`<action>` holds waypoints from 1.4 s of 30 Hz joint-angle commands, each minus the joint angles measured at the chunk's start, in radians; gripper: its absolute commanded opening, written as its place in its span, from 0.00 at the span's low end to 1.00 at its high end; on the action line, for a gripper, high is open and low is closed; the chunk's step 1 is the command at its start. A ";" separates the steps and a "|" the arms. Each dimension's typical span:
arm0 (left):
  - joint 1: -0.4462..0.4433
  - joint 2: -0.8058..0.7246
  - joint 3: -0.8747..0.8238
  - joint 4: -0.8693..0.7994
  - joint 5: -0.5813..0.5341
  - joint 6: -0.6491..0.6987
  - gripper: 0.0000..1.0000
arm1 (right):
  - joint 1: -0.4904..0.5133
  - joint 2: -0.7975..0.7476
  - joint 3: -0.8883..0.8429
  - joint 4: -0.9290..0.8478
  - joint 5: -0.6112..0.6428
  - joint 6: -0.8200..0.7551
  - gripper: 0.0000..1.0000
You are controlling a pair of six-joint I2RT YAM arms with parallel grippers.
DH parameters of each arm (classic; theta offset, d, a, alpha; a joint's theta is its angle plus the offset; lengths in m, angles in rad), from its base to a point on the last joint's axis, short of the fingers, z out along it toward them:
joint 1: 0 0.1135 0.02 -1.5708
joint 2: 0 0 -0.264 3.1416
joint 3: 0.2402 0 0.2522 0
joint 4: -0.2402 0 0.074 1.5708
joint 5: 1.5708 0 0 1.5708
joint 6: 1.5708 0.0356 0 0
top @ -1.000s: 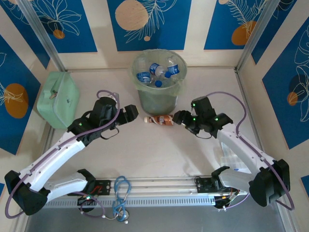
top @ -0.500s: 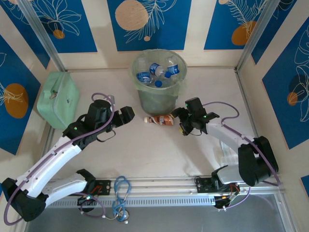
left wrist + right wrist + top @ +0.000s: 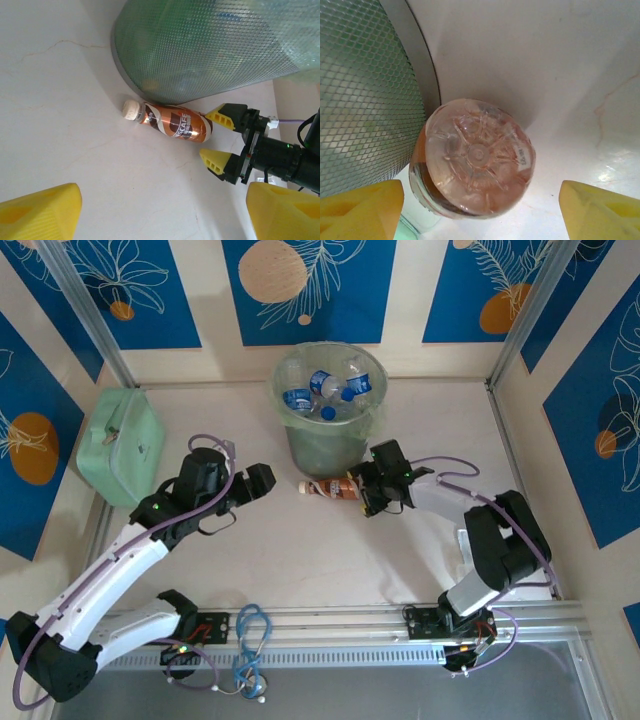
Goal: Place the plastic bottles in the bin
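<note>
A brown-labelled plastic bottle [image 3: 333,487] lies on its side on the table, white cap to the left, right against the foot of the bin [image 3: 330,405]. Several clear bottles with blue labels [image 3: 300,398] lie inside the bin. My right gripper [image 3: 366,492] is open at the bottle's base, one yellow fingertip on each side, not touching it. In the right wrist view the clear base [image 3: 475,157] faces my gripper [image 3: 480,215], with the bin wall [image 3: 365,95] to its left. My left gripper [image 3: 262,480] is open and empty, left of the cap. From the left wrist, the bottle [image 3: 172,121] lies ahead below the bin [image 3: 210,45].
A flat mint-green case [image 3: 120,445] lies at the far left. A blue cable [image 3: 250,632] hangs on the rail at the near edge. Walls stand close behind the bin and along both sides.
The right arm has stretched leftward, bringing its open gripper up to the bottle's base. The left gripper has drawn back a little to the left. The bottle has not moved.
</note>
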 commanded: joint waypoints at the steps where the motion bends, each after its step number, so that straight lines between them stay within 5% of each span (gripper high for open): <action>1: 0.022 -0.011 -0.011 -0.001 0.040 0.017 0.85 | 0.008 0.034 0.036 0.016 -0.001 0.037 0.80; 10: 0.042 -0.009 -0.017 0.004 0.065 0.015 0.84 | -0.005 0.101 0.065 0.018 0.005 0.050 0.76; 16: 0.044 -0.012 -0.020 0.004 0.070 0.011 0.84 | -0.004 0.119 0.072 0.024 -0.002 0.054 0.62; 27: 0.047 -0.017 -0.024 0.002 0.070 0.009 0.83 | 0.028 0.028 -0.002 -0.006 -0.034 -0.008 0.54; 37: 0.051 -0.003 -0.025 0.028 0.085 -0.001 0.83 | 0.134 -0.256 -0.097 -0.260 0.029 -0.126 0.81; 42: 0.052 0.011 -0.052 0.050 0.102 -0.019 0.83 | 0.132 -0.292 -0.039 -0.396 -0.004 -0.361 0.86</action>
